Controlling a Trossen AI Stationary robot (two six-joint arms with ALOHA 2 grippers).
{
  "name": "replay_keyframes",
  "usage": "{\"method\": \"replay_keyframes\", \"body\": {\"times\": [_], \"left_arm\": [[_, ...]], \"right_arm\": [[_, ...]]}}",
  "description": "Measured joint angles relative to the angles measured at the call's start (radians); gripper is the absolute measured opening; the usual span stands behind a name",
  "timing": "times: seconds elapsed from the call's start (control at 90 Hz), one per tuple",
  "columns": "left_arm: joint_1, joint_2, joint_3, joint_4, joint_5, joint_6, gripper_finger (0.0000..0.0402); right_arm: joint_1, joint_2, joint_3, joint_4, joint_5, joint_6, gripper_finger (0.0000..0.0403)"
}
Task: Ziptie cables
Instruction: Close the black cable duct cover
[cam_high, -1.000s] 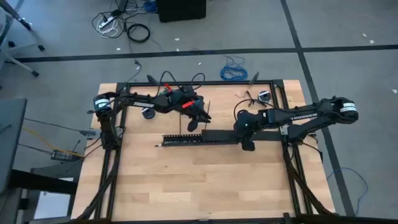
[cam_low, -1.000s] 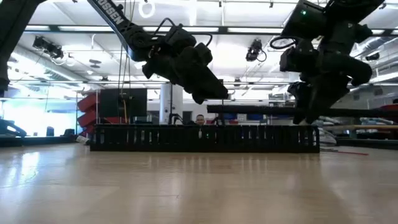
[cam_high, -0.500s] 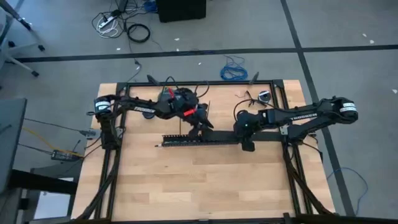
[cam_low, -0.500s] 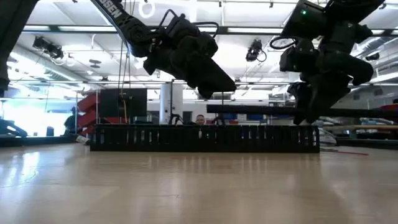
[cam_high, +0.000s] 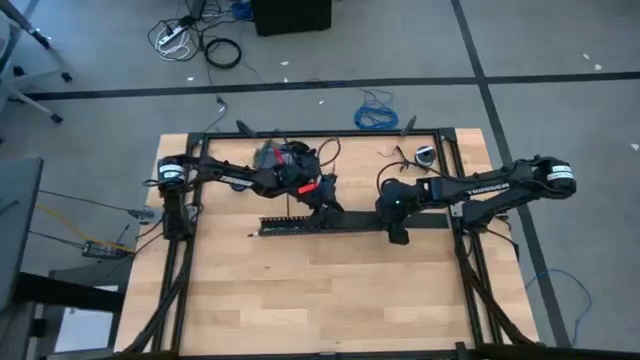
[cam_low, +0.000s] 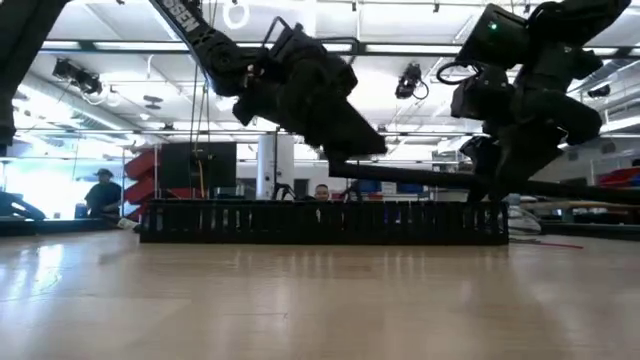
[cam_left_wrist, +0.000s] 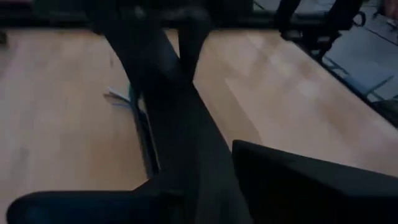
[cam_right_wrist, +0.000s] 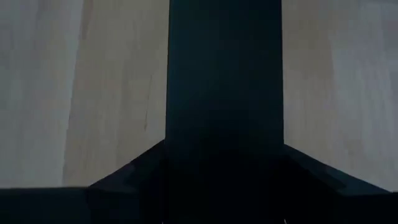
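Right claw (cam_high: 398, 232) grips the black strip (cam_right_wrist: 224, 74).

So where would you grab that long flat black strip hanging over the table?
Across its narrow width, from above, with fingers on the two long edges. The strip is thin, long and tilted over the slotted rail, so a single hold would probably let it swing. The right gripper pinches it partway along; a second hold by the left gripper at the free end looks sensible.

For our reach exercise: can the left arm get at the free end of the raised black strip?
Probably yes: the left pincer sits right at that end of the strip, with nothing between them. The right pincer holds it up farther along.
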Motion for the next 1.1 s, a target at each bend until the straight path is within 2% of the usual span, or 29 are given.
{"method": "replay_keyframes", "body": {"times": [0.5, 0.811, 1.1], "left_arm": [[0.0, 0.027, 0.005, 0.039, 0.0, -0.006, 0.0088], [0.0, 0.027, 0.005, 0.044, 0.0, -0.003, 0.0088], [0.003, 0.027, 0.004, 0.046, 0.0, -0.002, 0.0088]], "right_arm": [[-0.002, 0.003, 0.037, -0.064, 0.035, -0.033, 0.0229], [-0.01, 0.002, 0.038, -0.104, 0.009, 0.001, 0.0229], [-0.01, 0.002, 0.063, -0.064, 0.006, -0.004, 0.0229]]}}
